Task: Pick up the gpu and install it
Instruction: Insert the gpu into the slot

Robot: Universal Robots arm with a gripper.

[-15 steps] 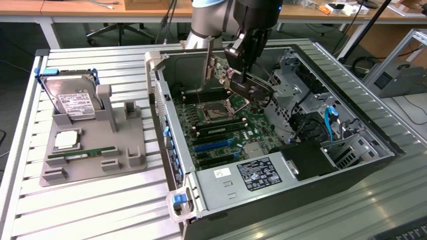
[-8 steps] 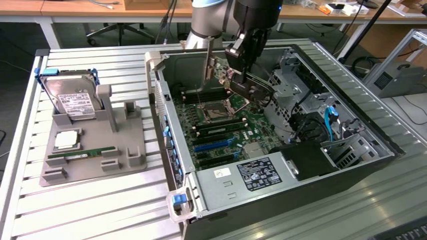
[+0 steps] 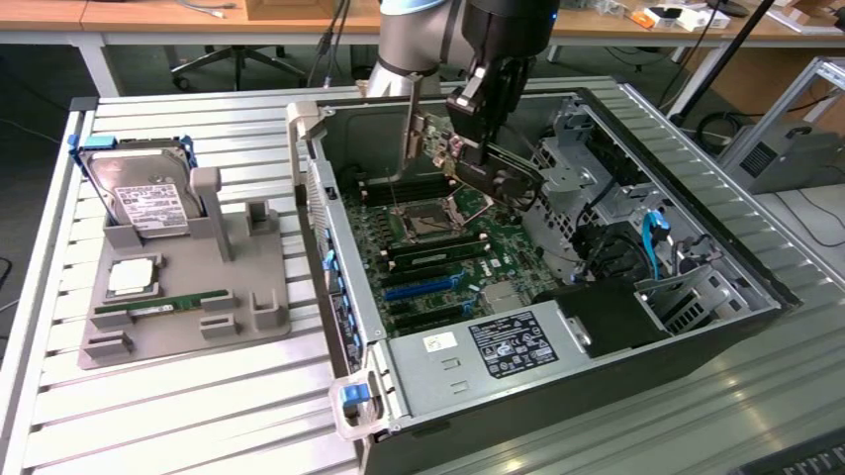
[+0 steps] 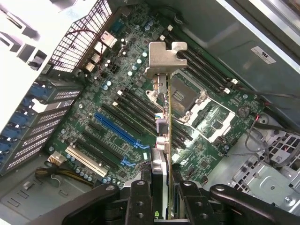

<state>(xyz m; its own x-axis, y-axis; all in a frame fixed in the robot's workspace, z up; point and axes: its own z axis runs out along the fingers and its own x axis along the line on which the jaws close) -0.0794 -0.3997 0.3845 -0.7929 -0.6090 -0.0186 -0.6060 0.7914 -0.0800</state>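
The gpu (image 3: 436,139) hangs on edge above the open computer case (image 3: 312,188), with its green board and silver end bracket (image 3: 412,114) toward the exterior view's left. My gripper (image 3: 478,119) is shut on it from above. In the wrist view the gpu (image 4: 168,117) appears edge-on with its bracket (image 4: 164,58) at the far end, and a black finger (image 4: 139,197) presses on each side of it. It hovers over the motherboard (image 4: 84,122), above the black slots between the blue slot (image 4: 117,131) and the processor socket (image 4: 185,96), not touching any slot.
On the exterior view's left a grey holder (image 3: 185,332) carries a silver hard drive (image 3: 142,198), a small square chip (image 3: 133,277) and a green memory stick (image 3: 158,307). Inside the case are a power supply (image 3: 496,346), drive cages and cables (image 3: 647,247).
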